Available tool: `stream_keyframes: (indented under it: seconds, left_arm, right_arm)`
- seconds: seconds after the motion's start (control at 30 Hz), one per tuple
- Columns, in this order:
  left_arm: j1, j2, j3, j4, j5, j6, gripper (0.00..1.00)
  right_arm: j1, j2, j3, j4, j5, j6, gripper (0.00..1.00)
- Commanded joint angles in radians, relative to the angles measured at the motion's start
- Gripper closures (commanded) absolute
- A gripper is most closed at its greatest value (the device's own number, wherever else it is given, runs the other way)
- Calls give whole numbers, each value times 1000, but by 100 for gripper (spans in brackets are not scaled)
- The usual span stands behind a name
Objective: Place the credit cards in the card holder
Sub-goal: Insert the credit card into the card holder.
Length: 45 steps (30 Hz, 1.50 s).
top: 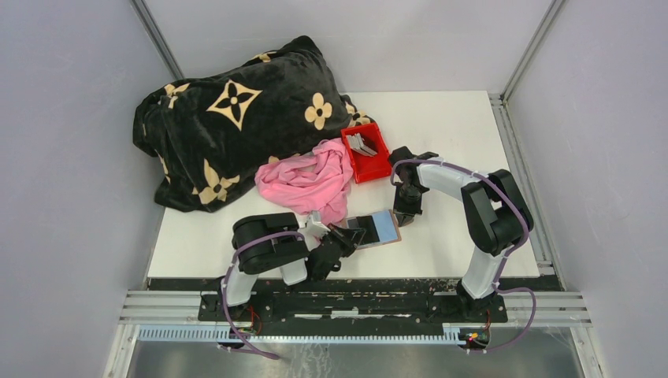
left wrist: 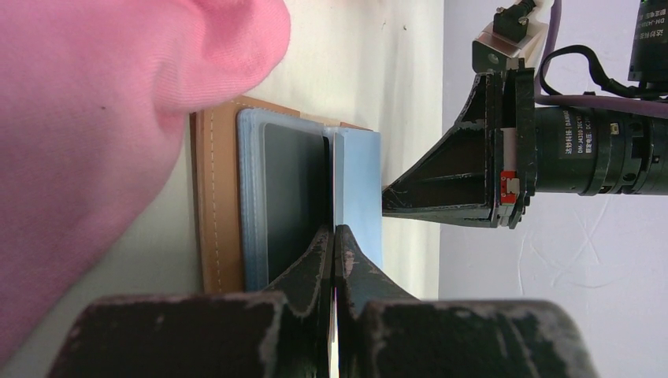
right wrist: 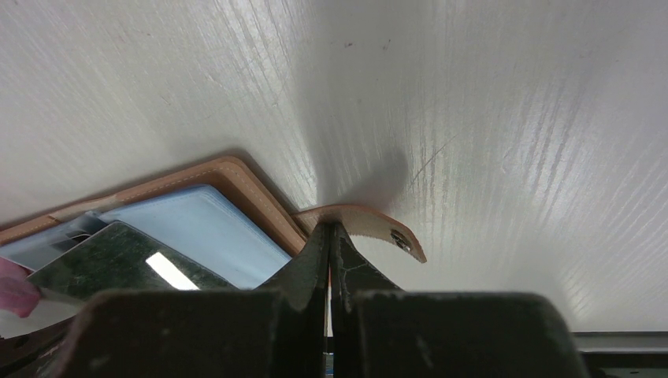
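Note:
The card holder [top: 384, 230], brown leather with light blue inner sleeves, lies open on the table's near middle. My left gripper [top: 356, 234] is shut on a thin credit card, which shows edge-on between the fingertips [left wrist: 333, 230] and reaches over the holder [left wrist: 213, 197]. A dark glossy card [right wrist: 118, 260] shows tilted over the blue sleeves [right wrist: 205, 228]. My right gripper [top: 406, 211] is shut on the holder's snap tab [right wrist: 378, 224] at the holder's right edge. It also shows in the left wrist view [left wrist: 386, 201]. More grey credit cards [top: 361, 143] stand in the red bin.
The red bin [top: 376, 167] stands behind the holder. A pink cloth [top: 311, 181] lies just left of the holder and touches its edge [left wrist: 94, 118]. A black blanket with tan flowers [top: 236, 118] fills the back left. White tabletop [top: 457, 126] lies at the right.

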State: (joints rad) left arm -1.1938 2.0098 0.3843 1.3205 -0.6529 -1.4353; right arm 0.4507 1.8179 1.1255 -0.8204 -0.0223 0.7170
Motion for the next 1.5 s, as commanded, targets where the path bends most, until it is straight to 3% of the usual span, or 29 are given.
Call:
stream_keyframes:
  seconds: [0.0, 0.93, 1.23, 1.47]
  left_arm:
    - [-10, 35, 12, 49, -30, -39, 97]
    - [-62, 145, 54, 98, -89, -102, 97]
    - [-141, 105, 83, -146, -199, -257, 97]
    - [-192, 28, 60, -446, -315, -515, 97]
  right_arm:
    - [16, 77, -35, 77, -7, 7, 99]
    - [17, 100, -40, 61, -3, -18, 99]
    - [18, 109, -45, 63, -1, -25, 99]
    - [18, 113, -50, 66, 3, -30, 99]
